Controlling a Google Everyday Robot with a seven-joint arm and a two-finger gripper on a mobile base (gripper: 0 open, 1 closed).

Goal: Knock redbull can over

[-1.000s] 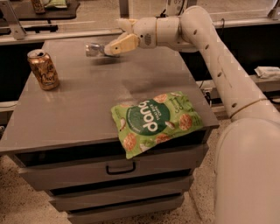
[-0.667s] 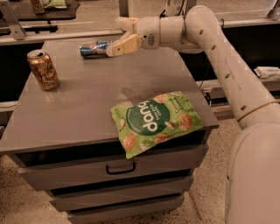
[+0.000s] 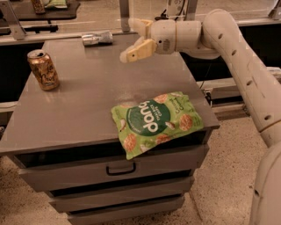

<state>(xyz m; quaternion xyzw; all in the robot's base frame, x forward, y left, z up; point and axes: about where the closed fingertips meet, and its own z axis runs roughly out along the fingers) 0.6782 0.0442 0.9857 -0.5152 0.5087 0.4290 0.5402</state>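
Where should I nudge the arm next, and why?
Probably ease the gripper a little to the right, away from the redbull can. The can already lies on its side near the far edge of the table, apart from the open fingers, so no further push seems needed. Another nudge might roll it off.

The gripper (image 3: 128,39), fingers apart over the table's (image 3: 88,101) far side just right of the lying redbull can (image 3: 96,38), belongs to an arm (image 3: 246,66) cut off at the right edge, the can's markings are too blurred to read, and a far can (image 3: 38,5) at top left is cropped.
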